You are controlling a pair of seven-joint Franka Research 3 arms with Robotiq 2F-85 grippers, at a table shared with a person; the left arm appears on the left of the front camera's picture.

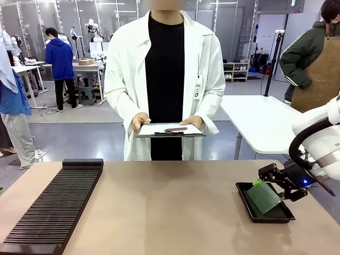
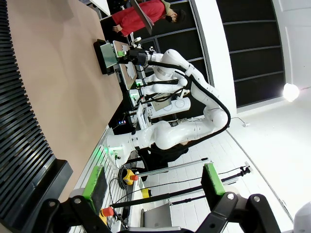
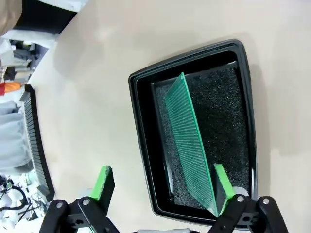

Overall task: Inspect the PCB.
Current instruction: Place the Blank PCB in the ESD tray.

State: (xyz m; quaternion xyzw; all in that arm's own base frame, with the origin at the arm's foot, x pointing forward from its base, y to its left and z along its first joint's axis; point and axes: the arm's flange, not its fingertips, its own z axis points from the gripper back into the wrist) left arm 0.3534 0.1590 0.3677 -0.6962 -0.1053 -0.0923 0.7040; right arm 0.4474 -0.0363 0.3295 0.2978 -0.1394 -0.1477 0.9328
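PCB [image 3: 189, 145] tilting between your right gripper's [image 3: 163, 187] spread fingers.
You're seeing it leaning over the black tray [image 3: 142, 145], one edge beside one green pad [image 3: 221, 187]; left gripper [image 2: 150, 182] hanging released.

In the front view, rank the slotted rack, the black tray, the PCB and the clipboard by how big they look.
1. Slotted rack, much the largest.
2. Black tray.
3. Clipboard, farther away.
4. PCB, smallest, tilted in the tray.
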